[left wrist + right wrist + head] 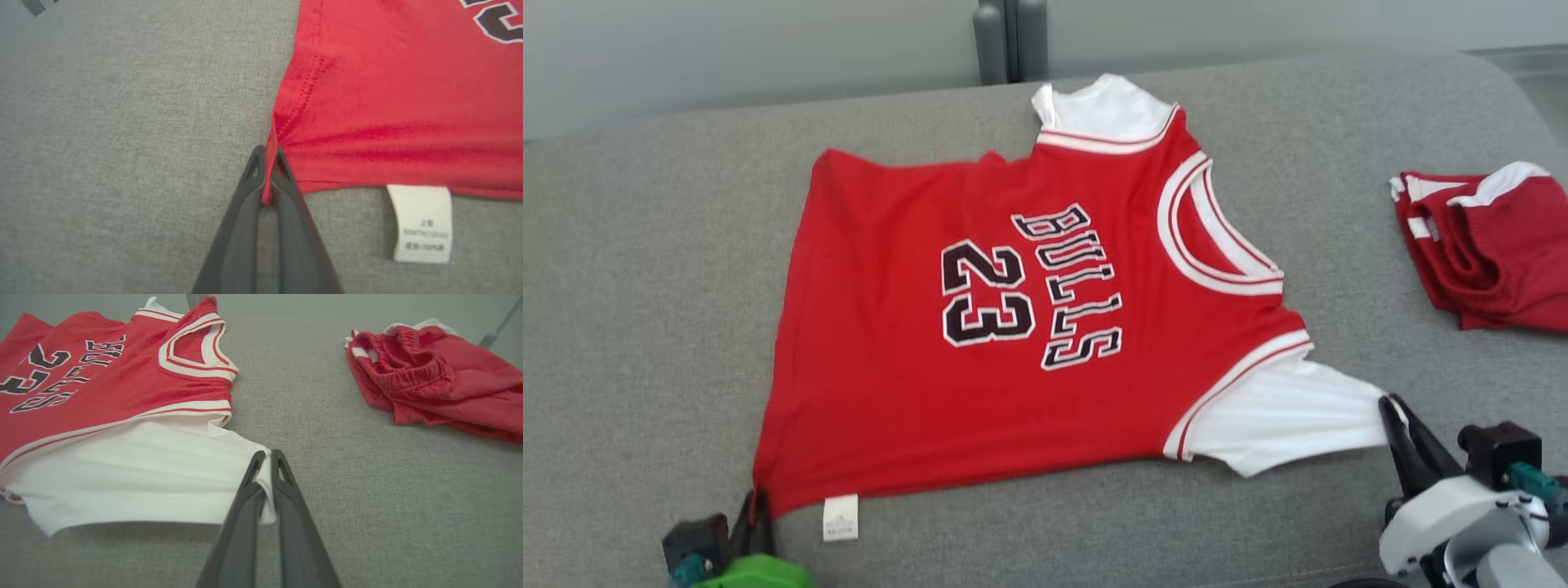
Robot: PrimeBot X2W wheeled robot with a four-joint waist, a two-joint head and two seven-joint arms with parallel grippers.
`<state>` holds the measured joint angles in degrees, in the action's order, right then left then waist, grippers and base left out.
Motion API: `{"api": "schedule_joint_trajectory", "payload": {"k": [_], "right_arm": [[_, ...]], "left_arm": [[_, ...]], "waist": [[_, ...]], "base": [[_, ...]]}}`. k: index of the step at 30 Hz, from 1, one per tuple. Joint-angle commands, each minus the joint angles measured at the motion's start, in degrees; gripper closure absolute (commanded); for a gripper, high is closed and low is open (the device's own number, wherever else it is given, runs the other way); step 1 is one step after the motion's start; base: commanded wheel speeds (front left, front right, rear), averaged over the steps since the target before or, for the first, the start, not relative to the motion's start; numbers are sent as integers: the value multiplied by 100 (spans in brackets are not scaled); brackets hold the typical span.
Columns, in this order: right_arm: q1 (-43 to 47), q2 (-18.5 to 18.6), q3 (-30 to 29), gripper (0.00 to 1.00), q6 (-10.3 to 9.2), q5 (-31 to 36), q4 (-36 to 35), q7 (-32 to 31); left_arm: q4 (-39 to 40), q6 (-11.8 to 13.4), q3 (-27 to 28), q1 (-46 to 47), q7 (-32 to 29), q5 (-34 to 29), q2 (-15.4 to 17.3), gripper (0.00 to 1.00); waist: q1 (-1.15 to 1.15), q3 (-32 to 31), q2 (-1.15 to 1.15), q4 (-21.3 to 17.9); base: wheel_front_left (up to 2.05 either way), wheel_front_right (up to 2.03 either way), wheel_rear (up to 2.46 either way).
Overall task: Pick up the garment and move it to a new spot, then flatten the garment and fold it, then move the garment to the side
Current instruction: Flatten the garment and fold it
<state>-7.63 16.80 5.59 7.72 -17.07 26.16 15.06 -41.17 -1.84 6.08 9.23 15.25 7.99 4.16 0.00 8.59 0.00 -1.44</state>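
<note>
The garment (980, 327) is a red jersey with white sleeves, reading "BULLS 23", spread flat on the grey couch surface (645, 245). My left gripper (754, 500) is shut on its red hem corner at the lower left; in the left wrist view the pinched red fabric (267, 179) sits between the dark fingers (245, 212) of the left gripper (268, 153), beside the white care label (421, 222). My right gripper (1390, 402) is shut on the edge of the near white sleeve (143, 477), and the right gripper (266, 454) shows white cloth clamped at its tips.
A second red garment, crumpled shorts (1486, 249), lies at the right of the couch surface, also seen as the shorts (433, 375) in the right wrist view. A grey post (1009, 37) stands behind the back edge. Bare grey fabric stretches left of the jersey.
</note>
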Motion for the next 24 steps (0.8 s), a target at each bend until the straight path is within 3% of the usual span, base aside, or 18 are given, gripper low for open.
{"api": "schedule_joint_trajectory", "payload": {"k": [1, 13, 24], "right_arm": [[238, 71, -29, 100, -42, -12, 72, 15], [1113, 204, 78, 100, -37, -16, 89, 15], [576, 80, 169, 100, -34, -17, -296, 15]], "left_arm": [[-65, -21, 34, -336, -27, -61, 48, 100], [137, -109, 200, -1039, -19, -153, -41, 100], [886, -313, 27, -674, -18, -182, -93, 100]], "waist": [[0, -651, 0, -177], [0, -963, 0, -49], [0, -691, 0, 41]], "base": [[0, 0, 0], [0, 0, 0], [0, 0, 0]]}}
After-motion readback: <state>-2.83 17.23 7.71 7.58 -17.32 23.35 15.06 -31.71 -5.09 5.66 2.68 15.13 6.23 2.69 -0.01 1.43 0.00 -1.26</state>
